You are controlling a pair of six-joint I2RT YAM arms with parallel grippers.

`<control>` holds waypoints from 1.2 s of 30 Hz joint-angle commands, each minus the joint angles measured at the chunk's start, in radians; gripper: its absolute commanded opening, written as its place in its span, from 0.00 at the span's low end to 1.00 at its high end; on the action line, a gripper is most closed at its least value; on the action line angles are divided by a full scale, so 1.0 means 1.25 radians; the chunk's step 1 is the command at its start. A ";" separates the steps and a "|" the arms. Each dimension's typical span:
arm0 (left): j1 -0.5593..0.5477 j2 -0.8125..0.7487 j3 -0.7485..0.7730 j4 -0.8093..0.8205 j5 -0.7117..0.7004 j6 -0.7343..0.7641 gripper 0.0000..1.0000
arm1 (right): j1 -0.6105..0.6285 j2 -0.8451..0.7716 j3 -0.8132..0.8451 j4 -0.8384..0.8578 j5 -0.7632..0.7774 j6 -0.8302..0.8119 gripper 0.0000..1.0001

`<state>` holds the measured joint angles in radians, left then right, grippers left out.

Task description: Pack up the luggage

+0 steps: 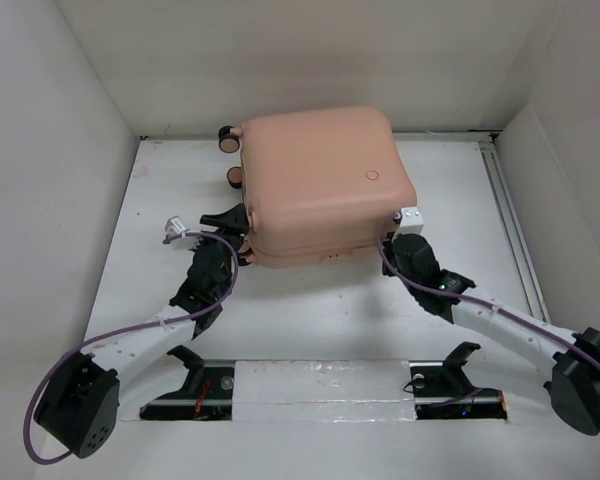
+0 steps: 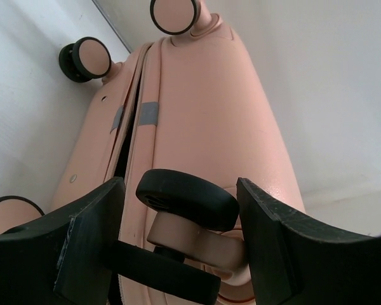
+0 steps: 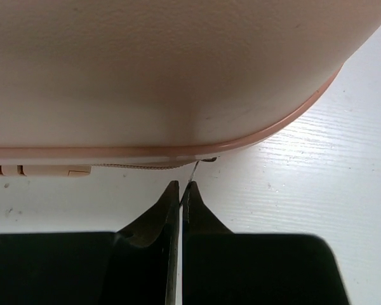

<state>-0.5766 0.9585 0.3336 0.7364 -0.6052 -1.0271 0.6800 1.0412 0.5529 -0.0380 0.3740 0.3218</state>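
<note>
The pale pink luggage point(image 1: 320, 180) lies flat on the white table, shell up, its round button mark point(image 1: 372, 175) near the right side. A narrow dark gap shows along its seam point(image 2: 128, 136). My left gripper point(image 1: 228, 225) is at the near-left corner, its black fingers point(image 2: 273, 241) closed on either side of a black-and-pink caster wheel point(image 2: 187, 197). My right gripper point(image 3: 181, 187) is at the near-right corner point(image 1: 392, 240), shut on the thin metal zipper pull point(image 3: 193, 171) that hangs from the luggage point(image 3: 178, 63) edge.
Two more wheels point(image 1: 226, 135) stick out at the luggage's far left. White walls enclose the table on the left, back and right. A metal rail point(image 1: 510, 220) runs along the right side. A white taped strip point(image 1: 320, 385) lies between the arm bases.
</note>
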 commanded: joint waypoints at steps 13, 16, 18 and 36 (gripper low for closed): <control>-0.032 -0.118 0.031 -0.139 0.186 0.152 0.00 | 0.122 -0.037 0.049 0.191 -0.468 0.065 0.00; -0.032 -0.082 0.012 -0.095 0.245 0.120 0.00 | 0.178 0.089 0.045 0.322 -0.469 0.090 0.00; -0.059 -0.042 0.003 -0.074 0.276 0.103 0.00 | 0.209 0.142 0.084 0.352 -0.478 0.090 0.00; -0.288 0.071 0.169 -0.023 0.484 0.085 0.00 | 0.252 0.355 0.132 0.557 -0.379 0.091 0.00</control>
<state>-0.7650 1.0264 0.4458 0.5873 -0.3592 -0.8585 0.9699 1.4227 0.6857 0.3901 -0.0051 0.3542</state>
